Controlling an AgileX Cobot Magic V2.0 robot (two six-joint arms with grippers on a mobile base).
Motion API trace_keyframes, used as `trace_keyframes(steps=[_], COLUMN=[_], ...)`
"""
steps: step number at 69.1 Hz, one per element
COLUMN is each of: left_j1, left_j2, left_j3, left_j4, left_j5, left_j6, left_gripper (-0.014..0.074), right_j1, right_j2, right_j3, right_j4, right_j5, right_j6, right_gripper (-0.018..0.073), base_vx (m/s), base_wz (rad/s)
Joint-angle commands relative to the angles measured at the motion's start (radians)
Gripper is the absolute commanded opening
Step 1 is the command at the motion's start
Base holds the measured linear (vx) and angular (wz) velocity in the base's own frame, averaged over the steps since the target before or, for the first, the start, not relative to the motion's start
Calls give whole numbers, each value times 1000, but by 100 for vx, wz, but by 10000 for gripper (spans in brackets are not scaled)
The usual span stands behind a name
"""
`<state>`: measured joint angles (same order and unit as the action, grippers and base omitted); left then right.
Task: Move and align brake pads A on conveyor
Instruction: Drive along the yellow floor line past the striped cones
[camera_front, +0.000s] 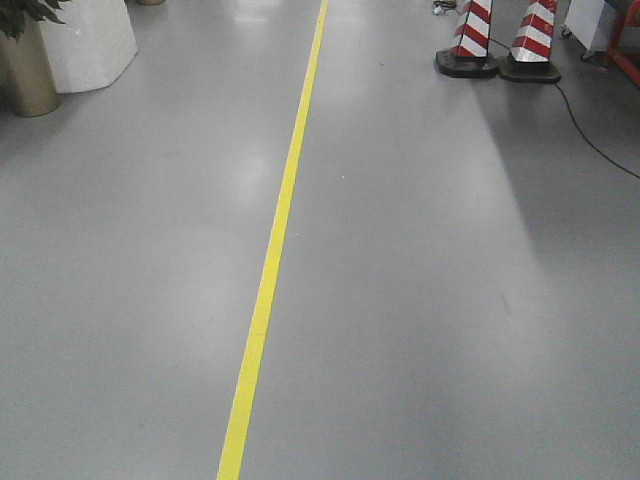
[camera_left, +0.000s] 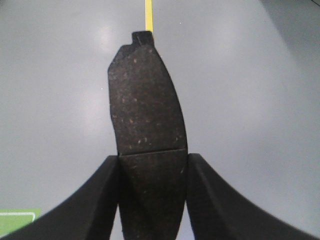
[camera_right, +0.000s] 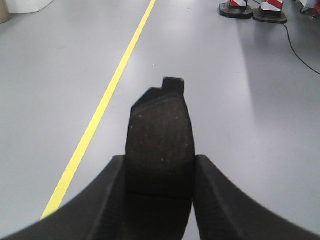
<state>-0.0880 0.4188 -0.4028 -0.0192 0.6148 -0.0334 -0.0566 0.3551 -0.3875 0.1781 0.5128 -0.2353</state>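
Front view: grey floor (camera_front: 450, 300), a yellow line (camera_front: 275, 250) and two striped cones (camera_front: 468, 45) at top right were shown; no conveyor, no arms and no pads were seen there. Left wrist view: the left gripper (camera_left: 152, 162) was seen clamped on the left-hand brake pad (camera_left: 145, 100), with both jaws pressed against the pad's long edges at its near end, just below the cross groove. The friction face was turned to the camera, the tabbed end pointed away, and the pad was held clear above the floor; a green patch (camera_left: 17, 220) was noted at the lower left corner. Right wrist view: the right gripper (camera_right: 160, 164) was likewise closed on the right-hand brake pad (camera_right: 160, 130), gripped by its side edges at the near end, face up and tab forward, with bare floor underneath. Step judged: transport, both pads picked and carried, with placement not yet done. The conveyor was not visible in any view, so its bearing cannot be told. Next move judged: the conveyor must be brought into view, then each pad lowered flat onto the belt and squared with its neighbours before the jaws are released. Slip risk judged low while the grip is across the edges.
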Motion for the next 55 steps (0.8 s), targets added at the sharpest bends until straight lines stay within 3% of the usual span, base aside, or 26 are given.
trace_keyframes(steps=[1,55], left_j1=[-7,-7], left_j2=[5,5], left_j3=[-30,-30], left_j4=[-7,-7], left_j5=[-91,-91], left_j6=[-4,-4], left_gripper=[101,101], right_j1=[-5,-5], right_j2=[5,5], right_j3=[-31,-31], right_j4=[7,7], right_j5=[-90,-89], right_j6=[-1,-1], right_gripper=[79,79], base_vx=[42,54], base_wz=[1,-8])
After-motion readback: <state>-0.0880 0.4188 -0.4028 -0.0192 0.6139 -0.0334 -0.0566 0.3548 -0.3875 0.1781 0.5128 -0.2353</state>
